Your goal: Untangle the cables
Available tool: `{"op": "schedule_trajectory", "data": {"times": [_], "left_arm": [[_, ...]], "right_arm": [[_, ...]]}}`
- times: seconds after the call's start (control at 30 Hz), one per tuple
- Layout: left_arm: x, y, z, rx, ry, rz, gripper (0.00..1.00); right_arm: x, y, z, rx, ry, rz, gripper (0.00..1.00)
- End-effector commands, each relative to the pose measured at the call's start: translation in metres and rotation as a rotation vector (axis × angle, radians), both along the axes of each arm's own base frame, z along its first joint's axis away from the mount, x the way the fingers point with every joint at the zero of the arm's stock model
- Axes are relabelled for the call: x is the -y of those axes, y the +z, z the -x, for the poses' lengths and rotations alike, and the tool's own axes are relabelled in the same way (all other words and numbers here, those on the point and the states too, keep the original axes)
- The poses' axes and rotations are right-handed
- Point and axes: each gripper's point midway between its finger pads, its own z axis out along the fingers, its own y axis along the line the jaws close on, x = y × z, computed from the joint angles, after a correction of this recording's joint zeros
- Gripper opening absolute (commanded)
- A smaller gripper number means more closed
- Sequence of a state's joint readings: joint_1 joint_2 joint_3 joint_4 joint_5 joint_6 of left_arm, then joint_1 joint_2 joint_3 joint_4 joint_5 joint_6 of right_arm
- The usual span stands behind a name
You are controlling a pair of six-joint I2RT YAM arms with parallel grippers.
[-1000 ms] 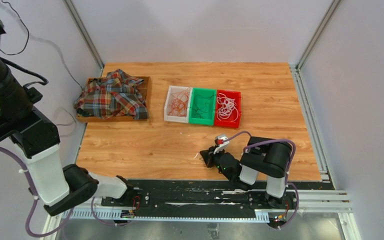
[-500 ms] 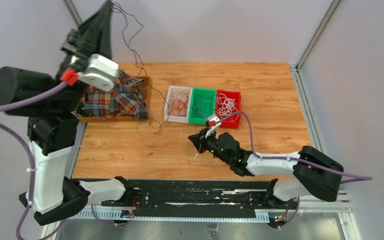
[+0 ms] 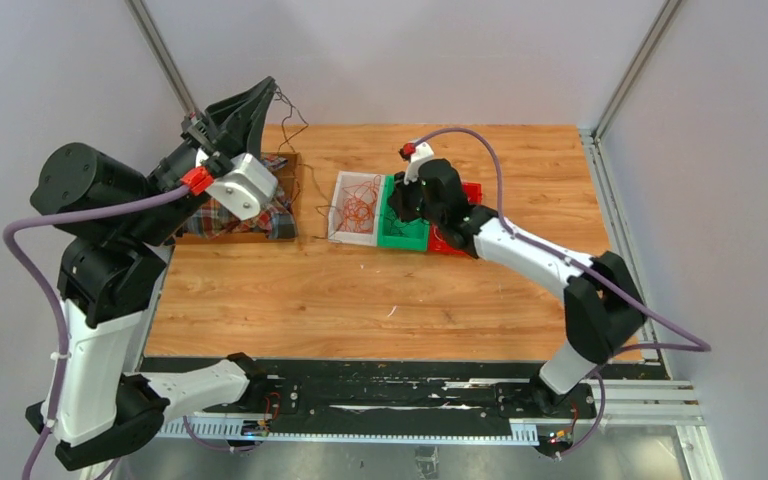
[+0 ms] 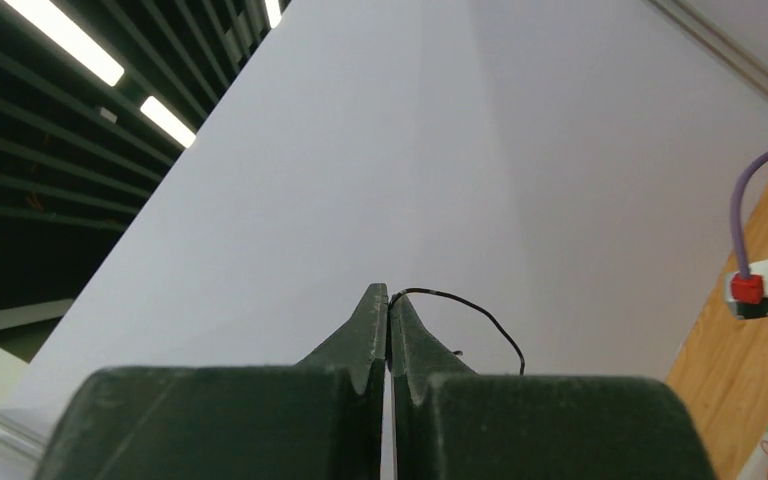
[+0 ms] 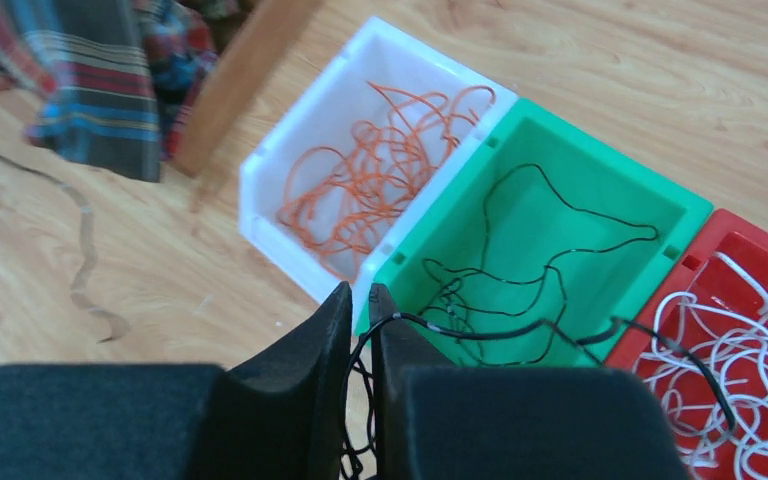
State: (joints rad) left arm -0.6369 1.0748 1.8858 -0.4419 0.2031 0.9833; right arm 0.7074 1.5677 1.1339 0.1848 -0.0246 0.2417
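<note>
Black cables loop in the green bin, the middle of three bins standing side by side toward the far edge of the table. Orange-red cables fill the white bin on its left, and white cables curl in the red bin on its right. The right gripper hangs over the near rim of the green bin. Its fingers are pressed almost together on a black strand that trails from them across that bin and on over the red one.

The left gripper is raised high above the far left corner, fingers together and pinching the end of a thin dark cable. That cable hangs down toward the table beside the white bin. A plaid cloth is heaped in a wooden tray at the far left corner.
</note>
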Motion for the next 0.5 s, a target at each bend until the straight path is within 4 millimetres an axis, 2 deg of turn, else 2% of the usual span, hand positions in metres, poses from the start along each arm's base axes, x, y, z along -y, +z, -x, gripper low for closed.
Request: {"op": "schedule_trajectory", "data": {"times": [0.0,0.07,0.17,0.2,0.23,0.37,0.43,0.47], "left_arm": [[0.003,-0.009,0.01,-0.027,-0.046,-0.013,0.0],[0.003,-0.012,0.011,-0.037,-0.055,-0.015,0.0],[0.003,-0.015,0.012,-0.046,-0.062,-0.017,0.0],[0.003,-0.015,0.013,-0.048,-0.063,-0.018,0.0],[0.004,-0.017,0.013,-0.056,-0.067,-0.021,0.0],[0.006,-0.024,0.015,-0.077,-0.085,-0.025,0.0],[0.008,-0.029,0.014,-0.09,-0.09,-0.028,0.0],[0.009,-0.031,0.013,-0.099,-0.091,-0.028,0.0]], "right_arm": [[0.012,-0.044,-0.012,-0.158,0.011,0.158,0.19],[0.009,-0.044,-0.019,-0.188,0.018,0.188,0.32],[0.006,-0.034,-0.026,-0.19,0.017,0.202,0.5],[0.005,-0.03,-0.027,-0.181,0.022,0.199,0.61],[0.006,-0.025,-0.028,-0.172,0.018,0.198,0.66],[0.004,-0.014,-0.024,-0.168,0.046,0.176,0.79],[0.006,-0.008,-0.022,-0.178,0.038,0.158,0.8],[0.001,-0.007,-0.018,-0.192,0.075,0.117,0.8]]}}
